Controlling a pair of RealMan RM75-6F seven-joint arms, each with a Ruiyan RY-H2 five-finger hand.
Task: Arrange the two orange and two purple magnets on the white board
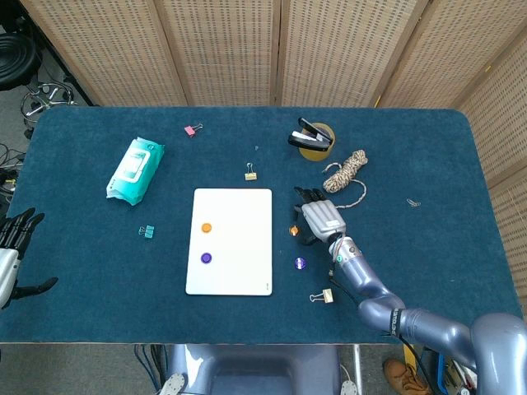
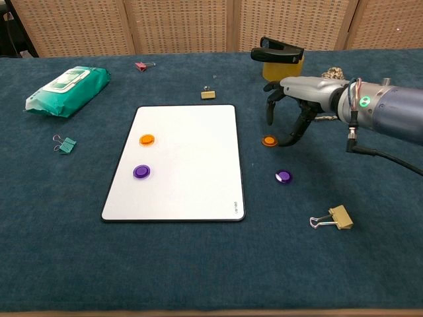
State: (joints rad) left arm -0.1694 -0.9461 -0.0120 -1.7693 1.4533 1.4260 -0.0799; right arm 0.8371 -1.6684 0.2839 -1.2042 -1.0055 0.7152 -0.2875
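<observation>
Right hand [image 2: 293, 99]: fingers spread, curved down, empty; tips just above the off-board orange magnet [image 2: 268, 140]. Off-board purple magnet [image 2: 283, 176]: nearer than the fingertips, apart. White board [image 2: 198, 191]: beyond thumb side. Left hand [image 1: 12, 239]: spread, empty.

Right arm reaches in from the lower right, forearm low over the worktop. Right hand [image 2: 295, 109] palm down, fingers [image 2: 271, 105] apart and curled downward, nothing gripped. Left hand [image 1: 11, 247] sits at the far left edge, fingers spread, holding nothing.
</observation>
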